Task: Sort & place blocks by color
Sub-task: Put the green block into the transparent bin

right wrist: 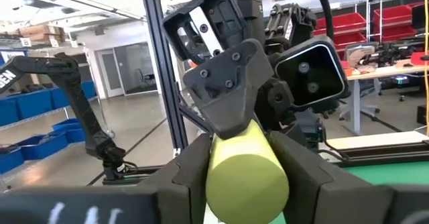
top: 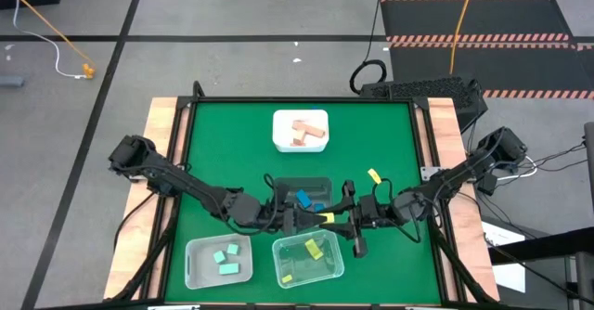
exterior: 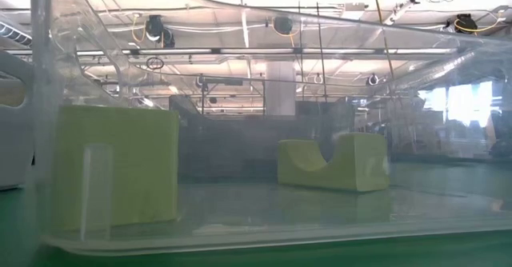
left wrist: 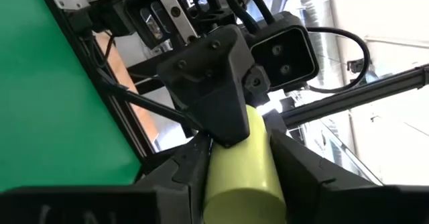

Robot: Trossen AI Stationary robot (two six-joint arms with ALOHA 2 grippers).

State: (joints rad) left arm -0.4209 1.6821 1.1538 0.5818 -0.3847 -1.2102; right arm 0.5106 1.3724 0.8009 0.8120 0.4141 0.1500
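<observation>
— Green matting [top: 213, 143] covers the table, and both arms meet near its front, above the clear bin [top: 308, 260]. What are they on?

— One yellow cylinder [top: 327, 218]. The left gripper [left wrist: 234, 177] and right gripper [right wrist: 238, 174] each clench an end of it.

— And the other blocks?

— Tan ones in the white bin [top: 301, 131], blue ones in the dark bin [top: 299, 193], mint ones in the front-left bin [top: 218, 261]. Two yellow blocks lie in the clear bin.

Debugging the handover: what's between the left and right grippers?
The yellow cylinder bridges the left gripper and right gripper. Each wrist view shows it inside that arm's own grip; the high view shows yellow between the two tips.
</observation>
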